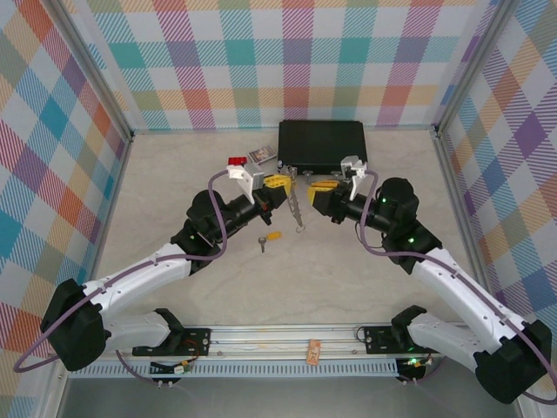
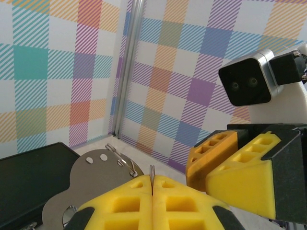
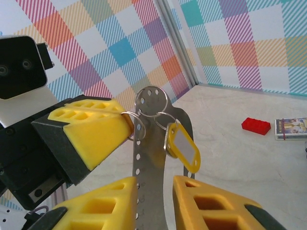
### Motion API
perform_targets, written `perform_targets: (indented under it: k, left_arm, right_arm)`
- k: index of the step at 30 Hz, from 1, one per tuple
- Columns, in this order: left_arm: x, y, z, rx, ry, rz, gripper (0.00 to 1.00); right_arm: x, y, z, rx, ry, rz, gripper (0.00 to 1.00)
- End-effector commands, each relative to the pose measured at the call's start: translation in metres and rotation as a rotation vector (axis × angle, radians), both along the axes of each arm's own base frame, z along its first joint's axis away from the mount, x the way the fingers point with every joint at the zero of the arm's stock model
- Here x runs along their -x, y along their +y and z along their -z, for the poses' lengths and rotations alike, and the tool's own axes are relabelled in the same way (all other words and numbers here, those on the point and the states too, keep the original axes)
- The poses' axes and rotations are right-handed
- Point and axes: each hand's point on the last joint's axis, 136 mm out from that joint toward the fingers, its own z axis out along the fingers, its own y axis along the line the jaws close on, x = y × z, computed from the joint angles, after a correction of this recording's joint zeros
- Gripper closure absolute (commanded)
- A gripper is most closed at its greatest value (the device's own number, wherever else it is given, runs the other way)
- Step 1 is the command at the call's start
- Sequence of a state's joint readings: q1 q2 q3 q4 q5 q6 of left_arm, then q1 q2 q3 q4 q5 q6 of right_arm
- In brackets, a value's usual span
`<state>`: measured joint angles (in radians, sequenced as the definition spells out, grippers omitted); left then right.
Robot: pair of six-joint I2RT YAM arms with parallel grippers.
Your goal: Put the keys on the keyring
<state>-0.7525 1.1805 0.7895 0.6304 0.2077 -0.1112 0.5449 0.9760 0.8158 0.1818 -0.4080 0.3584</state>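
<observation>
In front of the black case (image 1: pixel 322 144), left tool (image 2: pixel 152 181) clamps keyring (image 3: pixel 144 143); right tool (image 3: pixel 154 180) apart.

plaid walls (image 1: pixel 296 52) (pastel), beige tabletop (image 1: pixel 348 279)

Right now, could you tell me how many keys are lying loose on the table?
1: a silver key on the table near its middle, with a yellow tag just right of it. More could be hidden.

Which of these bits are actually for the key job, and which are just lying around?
For the job: keyring, yellow tag, silver key.
Lying about: red block, small printed box, black case.
</observation>
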Motion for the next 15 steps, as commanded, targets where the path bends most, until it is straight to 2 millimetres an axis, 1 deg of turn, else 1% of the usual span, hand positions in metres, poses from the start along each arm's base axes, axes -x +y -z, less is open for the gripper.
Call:
perform_targets:
  k: [1,8,15]
  left_arm:
    - [0.011,0.003,-0.019,0.054,-0.050,0.021,1.00]
    - [0.016,-0.003,-0.021,0.097,-0.044,0.077,1.00]
    - [0.020,-0.005,-0.026,0.186,-0.026,0.134,1.00]
  right_arm:
    - [0.005,0.007,-0.029,-0.046,-0.066,-0.047,0.77]
    - [0.003,0.015,-0.030,-0.059,-0.060,-0.084,0.83]
    - [0.003,0.018,-0.034,-0.082,-0.058,-0.109,0.84]
